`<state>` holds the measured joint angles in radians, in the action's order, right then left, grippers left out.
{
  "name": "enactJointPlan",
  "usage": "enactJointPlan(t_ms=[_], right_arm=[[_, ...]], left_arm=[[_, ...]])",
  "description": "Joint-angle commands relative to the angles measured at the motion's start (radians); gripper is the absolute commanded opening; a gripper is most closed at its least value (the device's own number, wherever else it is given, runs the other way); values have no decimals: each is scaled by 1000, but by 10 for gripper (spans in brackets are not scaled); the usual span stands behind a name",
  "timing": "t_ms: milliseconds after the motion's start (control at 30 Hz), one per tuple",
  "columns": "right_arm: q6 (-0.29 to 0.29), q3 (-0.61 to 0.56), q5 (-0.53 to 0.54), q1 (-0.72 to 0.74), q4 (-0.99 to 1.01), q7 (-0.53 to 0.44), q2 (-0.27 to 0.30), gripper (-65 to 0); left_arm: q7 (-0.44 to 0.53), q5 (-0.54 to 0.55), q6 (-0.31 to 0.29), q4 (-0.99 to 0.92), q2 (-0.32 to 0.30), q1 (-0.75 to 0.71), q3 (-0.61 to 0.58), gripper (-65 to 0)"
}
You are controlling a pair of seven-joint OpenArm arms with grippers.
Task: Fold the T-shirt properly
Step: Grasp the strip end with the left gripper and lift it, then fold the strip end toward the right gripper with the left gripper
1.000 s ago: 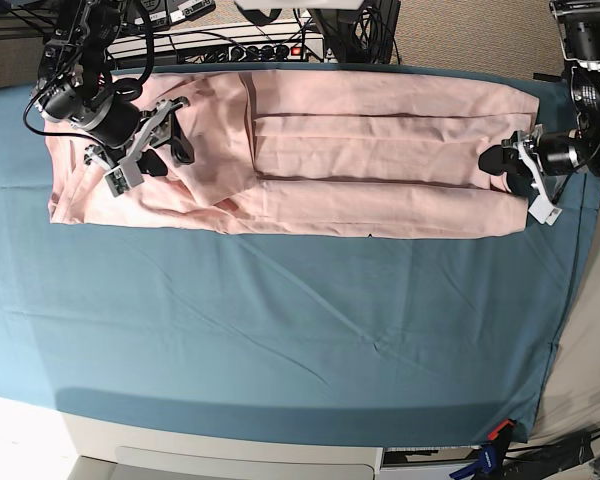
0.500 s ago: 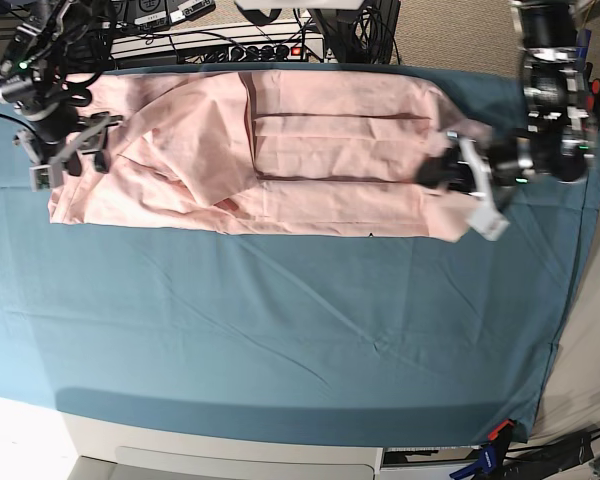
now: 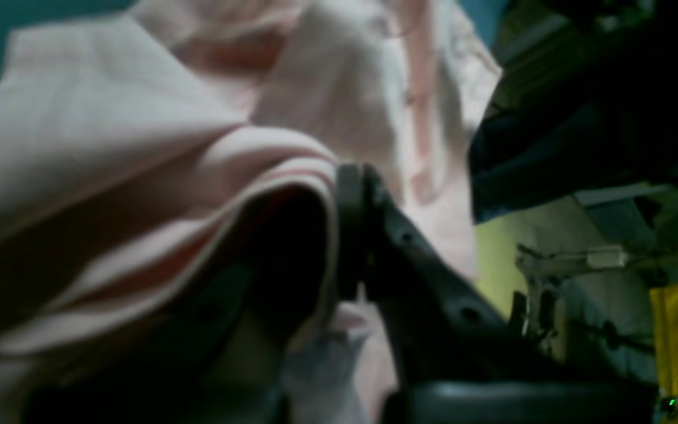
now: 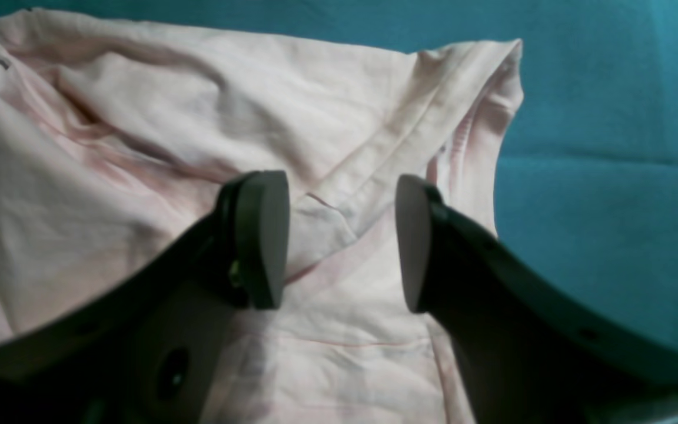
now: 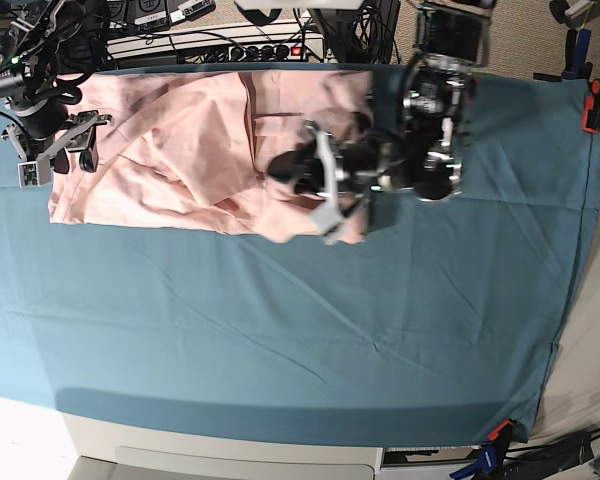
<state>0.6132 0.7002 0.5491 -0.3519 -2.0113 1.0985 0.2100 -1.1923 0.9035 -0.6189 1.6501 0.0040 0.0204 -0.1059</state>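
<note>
Across comes the T-shirt's (image 5: 160, 135) right-hand end, gripped in the left pincer (image 5: 318, 180), swung inward over the teal surface (image 5: 280, 340)! Leftward lies the rest, stretching lengthwise, nearer the open right pincer (image 5: 60, 165).

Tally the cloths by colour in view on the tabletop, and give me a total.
Pale pink: 1 (the T-shirt)
Teal: 1 (the cloth under it)
Total: 2
</note>
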Motion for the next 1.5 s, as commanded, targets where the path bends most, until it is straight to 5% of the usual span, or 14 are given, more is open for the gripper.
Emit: enactJointPlan(t_ms=[0,300,800,967,1200,1333,1467], right_arm=[[-3,8,11,2,-18,-26,12,-357],[-3,8,11,3,-18,-26,12,-357],[-4,8,15,3,-18,-30,12,-357],[-4,8,61,3,-18,-30,12,-357],[-4,8,61,3,-18,-39,12,-357],[-4,8,61,3,-18,-45,12,-357],[-4,8,61,3,-18,-54,12,-357]], left_arm=[[27,17,2,16,18,16,-14,-650],[42,-37,9,14,79,15,-95,-650],[50,-37,-21,14,80,13,-95,-650],[74,-56,-35,14,89,12,-122,-344],[131,-190,-8,14,133,11,-213,-338],[119,-193,-79,14,146,16,-275,-339],[80,-197,-79,14,145,31,-357,-339]])
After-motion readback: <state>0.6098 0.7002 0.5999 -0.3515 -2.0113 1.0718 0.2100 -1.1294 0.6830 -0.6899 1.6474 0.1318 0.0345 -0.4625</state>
